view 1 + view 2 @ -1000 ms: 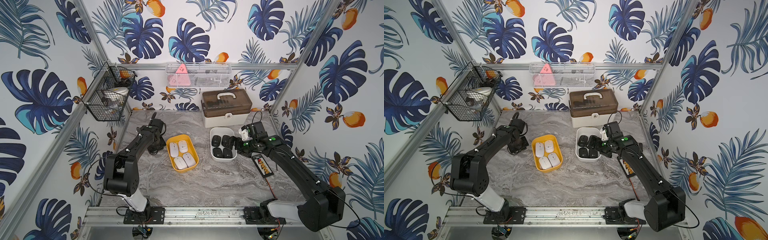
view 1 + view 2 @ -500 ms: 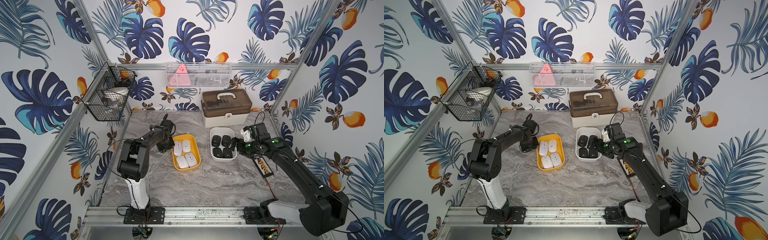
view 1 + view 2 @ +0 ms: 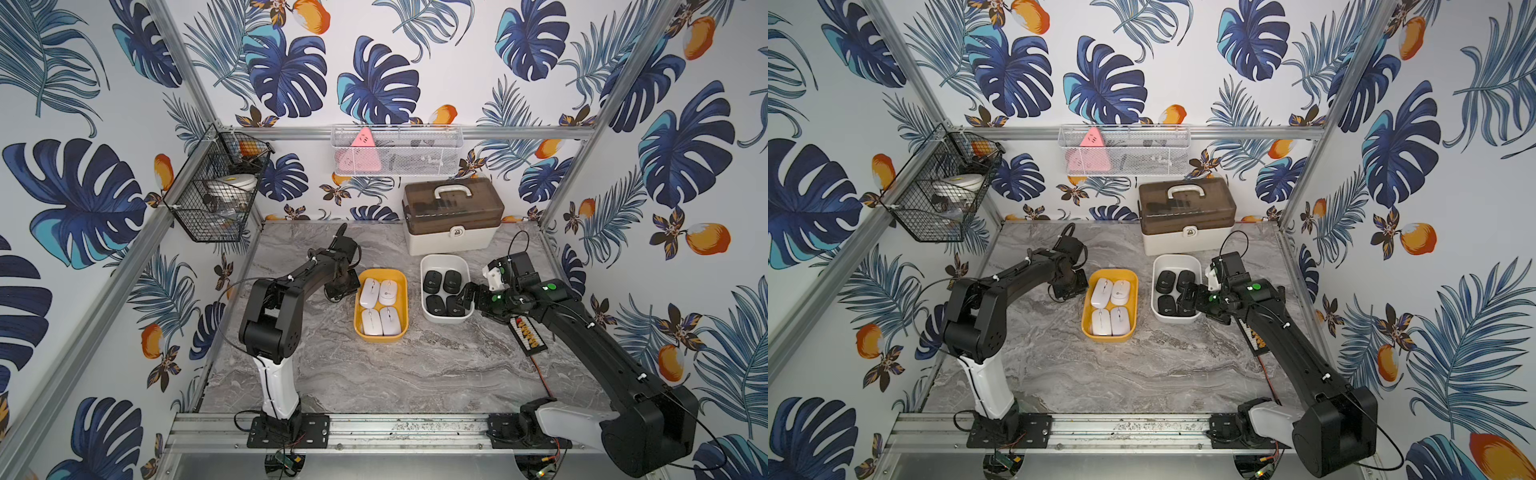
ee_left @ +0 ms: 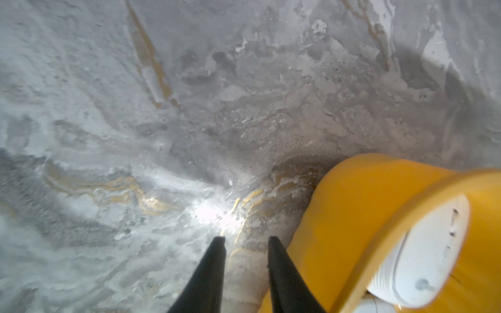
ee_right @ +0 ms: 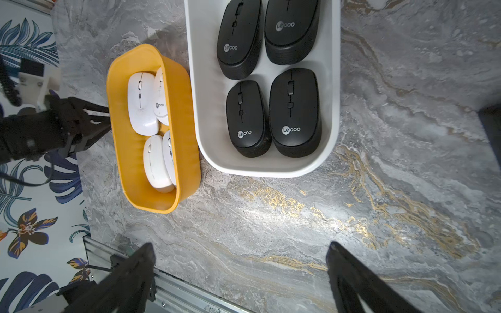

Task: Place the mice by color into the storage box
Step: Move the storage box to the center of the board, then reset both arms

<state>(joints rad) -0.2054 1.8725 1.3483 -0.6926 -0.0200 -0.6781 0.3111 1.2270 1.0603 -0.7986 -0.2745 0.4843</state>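
In a top view, four white mice [image 3: 370,291] packed in the yellow bin [image 3: 380,338] at 3 o'clock from the left gripper [image 4: 246,239], jaws partly open and empty, tips just beside the bin's outer wall. Four black mice [image 3: 433,283] packed in the white bin [image 3: 446,319] at 9 o'clock from the right gripper [image 5: 240,245], jaws spread wide and empty. Readable in the right wrist view: "Lecoo" in pale letters on all four black mice and on one white one

Left gripper [image 3: 351,287] and yellow tray [image 3: 380,337] both nearer the white tray [image 3: 446,318] than before.
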